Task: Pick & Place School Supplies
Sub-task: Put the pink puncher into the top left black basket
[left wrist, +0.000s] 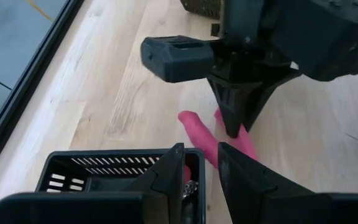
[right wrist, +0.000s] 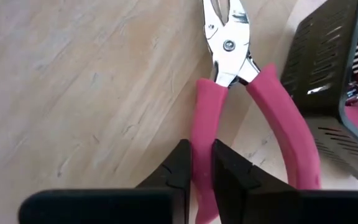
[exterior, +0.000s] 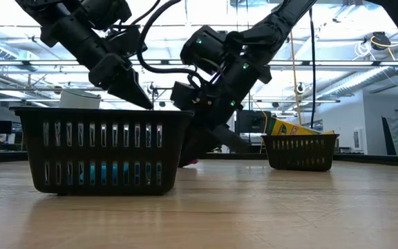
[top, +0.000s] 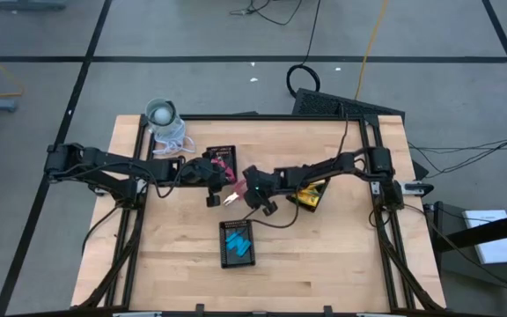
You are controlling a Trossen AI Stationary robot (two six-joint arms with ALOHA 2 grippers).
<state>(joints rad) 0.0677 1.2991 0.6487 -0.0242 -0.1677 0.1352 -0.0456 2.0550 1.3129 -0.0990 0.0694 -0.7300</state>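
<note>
The right claw (right wrist: 201, 163) is pinched on one pink handle of the pliers (right wrist: 229, 68), which lie flat on the desk (right wrist: 73, 74). Their long axis runs straight ahead of the fingers, metal nose farthest out (second handle free beside them). The tray (right wrist: 328, 68) sits just off to that side. The left claw (left wrist: 197, 171), part-spread and empty, hangs nearby.
</note>
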